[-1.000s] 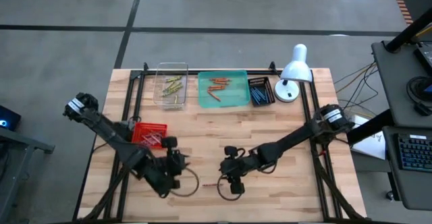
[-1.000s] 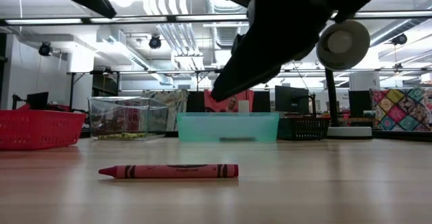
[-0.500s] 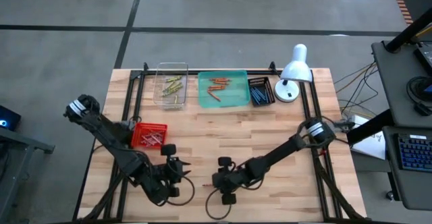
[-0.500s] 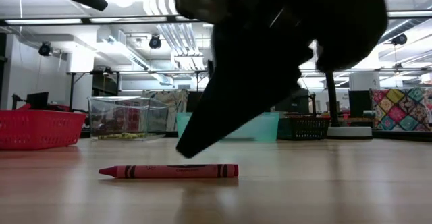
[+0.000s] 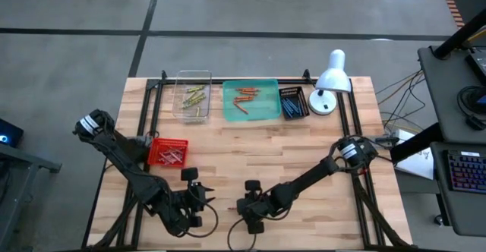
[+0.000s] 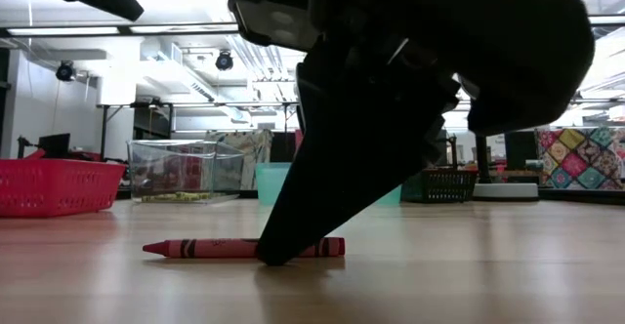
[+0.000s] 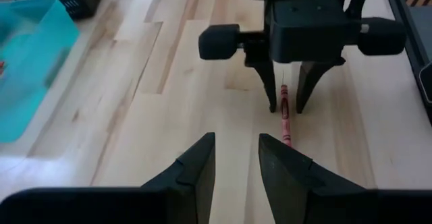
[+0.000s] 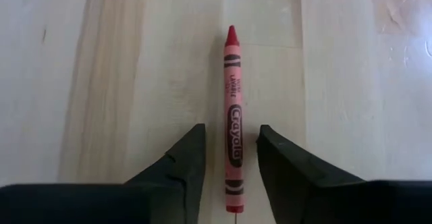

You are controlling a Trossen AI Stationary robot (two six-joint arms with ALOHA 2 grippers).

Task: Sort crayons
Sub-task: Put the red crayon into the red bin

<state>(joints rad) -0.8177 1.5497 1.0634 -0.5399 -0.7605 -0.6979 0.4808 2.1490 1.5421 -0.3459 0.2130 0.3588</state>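
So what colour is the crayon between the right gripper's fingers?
Red crayon, clearest in the right wrist view.

Bright even overhead light, soft shadows, backlit low view

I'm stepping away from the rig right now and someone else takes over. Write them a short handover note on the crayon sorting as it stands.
Right gripper: down at the table's near edge, jaws open, one on each side of a red crayon lying flat on the wood; not yet gripped.
Left gripper: jaws apart and empty, raised over the table beside the right one, pointing at the same crayon.
Done: yellow-green crayons in the clear bin, orange-red crayons in the teal tray, blue ones in the black basket, some in the red basket.
Left: close on the red crayon, lift it and drop it into its container.
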